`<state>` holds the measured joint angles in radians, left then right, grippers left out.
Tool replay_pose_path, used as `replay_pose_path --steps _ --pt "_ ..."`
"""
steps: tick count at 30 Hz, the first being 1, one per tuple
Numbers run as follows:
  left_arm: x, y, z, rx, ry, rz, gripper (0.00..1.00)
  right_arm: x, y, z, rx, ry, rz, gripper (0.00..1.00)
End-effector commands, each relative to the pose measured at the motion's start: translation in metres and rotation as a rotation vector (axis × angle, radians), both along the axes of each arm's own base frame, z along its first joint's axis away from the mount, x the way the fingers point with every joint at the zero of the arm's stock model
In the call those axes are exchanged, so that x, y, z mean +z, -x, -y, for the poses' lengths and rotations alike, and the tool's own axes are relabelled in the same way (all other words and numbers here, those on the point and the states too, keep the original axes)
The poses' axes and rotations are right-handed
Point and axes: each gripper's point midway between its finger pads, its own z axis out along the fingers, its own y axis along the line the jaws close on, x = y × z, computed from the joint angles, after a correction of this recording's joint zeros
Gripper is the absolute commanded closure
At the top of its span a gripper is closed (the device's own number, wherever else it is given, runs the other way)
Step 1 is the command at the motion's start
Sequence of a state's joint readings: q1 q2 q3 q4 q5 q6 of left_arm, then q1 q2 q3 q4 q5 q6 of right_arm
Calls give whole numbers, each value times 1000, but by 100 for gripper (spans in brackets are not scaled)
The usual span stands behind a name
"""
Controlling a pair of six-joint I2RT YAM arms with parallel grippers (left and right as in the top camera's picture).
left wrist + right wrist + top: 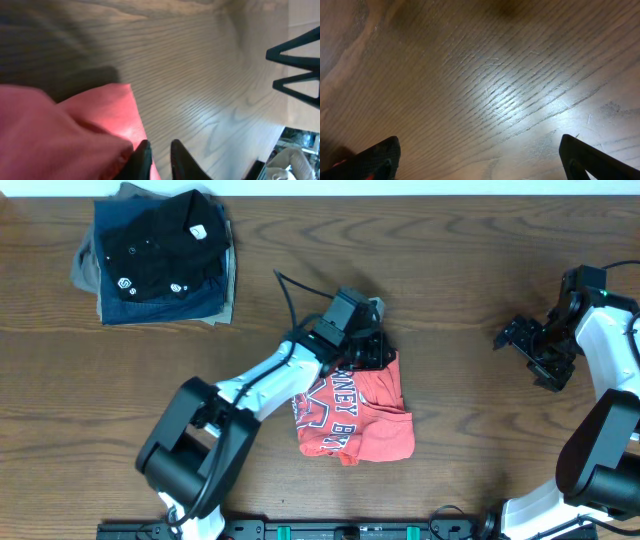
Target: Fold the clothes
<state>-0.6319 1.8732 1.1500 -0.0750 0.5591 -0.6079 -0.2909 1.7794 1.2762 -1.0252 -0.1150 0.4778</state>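
Observation:
The red-orange T-shirt (360,415) lies in a compact, partly folded bundle at the table's middle, white lettering facing up. My left gripper (375,350) hovers at its far top edge. In the left wrist view the red cloth (75,125) fills the lower left, and the left gripper (159,144) has its fingers a narrow gap apart. Wood shows through the gap, and the cloth's edge lies against the left finger. My right gripper (525,355) is off at the right side of the table. Its jaws (480,150) stand wide open over bare wood.
A stack of folded garments (150,290) sits at the back left, topped by a black shirt with small white logos (165,240). The left arm's cable loops beside the red shirt's top edge.

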Motion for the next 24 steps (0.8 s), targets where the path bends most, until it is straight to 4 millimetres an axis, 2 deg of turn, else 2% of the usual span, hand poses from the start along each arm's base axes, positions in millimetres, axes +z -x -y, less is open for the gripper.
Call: replay_pose_path --steps 1,2,3,4,6,10,13,19,21,24 --pt "44 -6 -11 -15 29 94 68 5 -3 3 9 9 18 1" --pt "51 -3 -17 -21 22 104 59 5 -4 3 9 9 18 1" --pt "60 2 -25 -28 9 110 40 5 -3 3 9 9 18 1" --pt "63 3 -29 -29 1 111 31 5 -3 3 9 9 18 1" --pt "65 6 -50 16 -62 95 15 5 -3 3 9 9 18 1" --pt "52 10 -99 132 -221 18 11 5 -3 3 9 9 18 1" --pt "38 13 -114 158 -260 -50 11 5 -3 3 9 9 18 1" --pt "-3 16 -114 140 -305 -148 10 5 -3 3 9 9 18 1" --pt "-16 17 -104 97 -272 -180 10 5 -3 3 8 9 18 1" --pt "-22 18 -84 30 -172 -205 11 5 -3 3 8 9 18 1"
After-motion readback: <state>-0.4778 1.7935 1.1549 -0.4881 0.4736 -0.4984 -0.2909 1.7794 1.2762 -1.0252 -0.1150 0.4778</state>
